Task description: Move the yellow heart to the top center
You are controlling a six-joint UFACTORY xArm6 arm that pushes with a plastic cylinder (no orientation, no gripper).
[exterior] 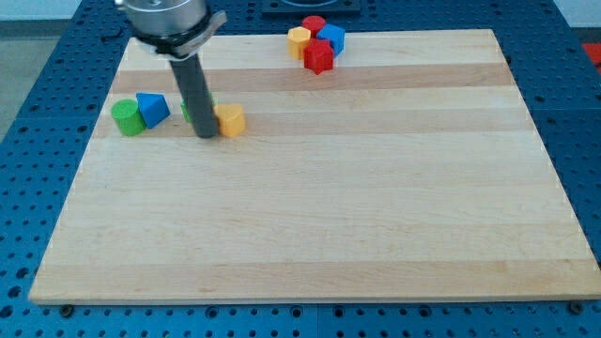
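Now my tip (206, 135) sits touching the yellow heart (230, 120) on its left, at the table's (310, 235) upper left; no fingers on this rod, so none to report; risk: an off-centre shove lets the heart slip aside; a green block (188, 111) hides behind the rod; the top-centre cluster, yellow block (299, 41), red blocks (319, 58), blue block (331, 38), crowds the goal; green cylinder (128, 118) and blue block (152, 109) sit left.
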